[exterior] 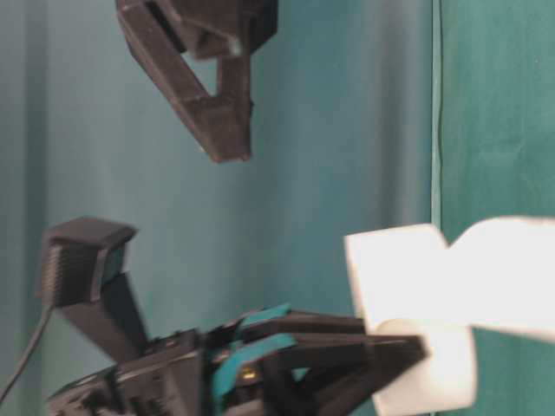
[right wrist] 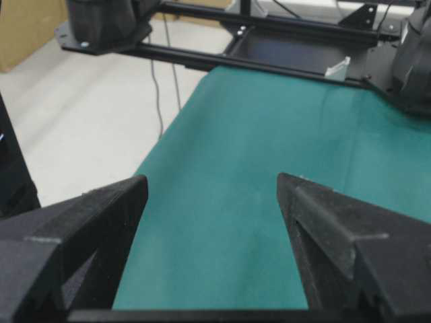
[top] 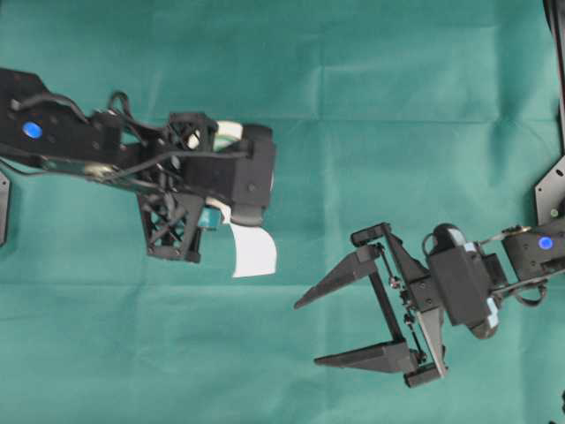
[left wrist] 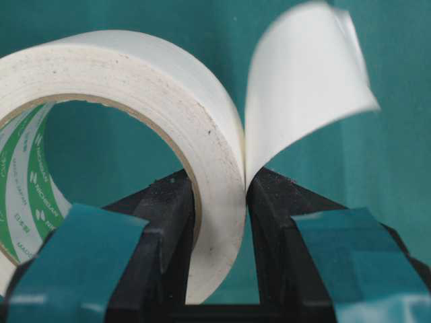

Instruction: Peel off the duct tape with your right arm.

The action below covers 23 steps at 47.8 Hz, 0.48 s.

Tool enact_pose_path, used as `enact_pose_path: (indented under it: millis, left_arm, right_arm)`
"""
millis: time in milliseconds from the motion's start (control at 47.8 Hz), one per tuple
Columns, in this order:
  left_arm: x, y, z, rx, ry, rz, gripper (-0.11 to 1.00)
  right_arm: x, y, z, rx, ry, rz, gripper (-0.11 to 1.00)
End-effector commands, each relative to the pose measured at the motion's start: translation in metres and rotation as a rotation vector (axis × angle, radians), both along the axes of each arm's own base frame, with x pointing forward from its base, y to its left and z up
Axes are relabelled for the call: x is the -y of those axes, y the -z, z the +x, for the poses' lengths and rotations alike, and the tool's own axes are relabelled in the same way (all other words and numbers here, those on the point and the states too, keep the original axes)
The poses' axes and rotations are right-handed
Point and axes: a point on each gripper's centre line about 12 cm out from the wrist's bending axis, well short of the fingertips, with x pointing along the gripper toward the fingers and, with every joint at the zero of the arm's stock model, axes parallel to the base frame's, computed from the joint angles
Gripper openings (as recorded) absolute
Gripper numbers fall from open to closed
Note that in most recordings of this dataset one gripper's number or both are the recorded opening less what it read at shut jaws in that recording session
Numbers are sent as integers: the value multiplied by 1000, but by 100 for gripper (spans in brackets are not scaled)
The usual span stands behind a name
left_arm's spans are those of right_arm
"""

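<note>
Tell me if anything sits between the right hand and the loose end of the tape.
Nothing visible does. The open right hand faces the loose tape end across bare green cloth; the left hand clamps the roll.

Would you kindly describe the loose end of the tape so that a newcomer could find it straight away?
On the green cloth, look to the left gripper, which is clamped on the duct tape. From the roll a flat white flap sticks out beyond the fingers. It alone hangs free, and the open right gripper is clear of it.
</note>
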Motion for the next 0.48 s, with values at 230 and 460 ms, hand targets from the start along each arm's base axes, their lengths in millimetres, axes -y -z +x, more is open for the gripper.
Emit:
enact_pose_path:
  millis: [230,460]
  left_arm:
    - [6,15,14,31,15,2,21]
    - [6,31,21,42,16,3,21]
  right_arm:
    - [4,-11,-2,34,9,10,44]
    - [4,-11,-2,34,9,9,44]
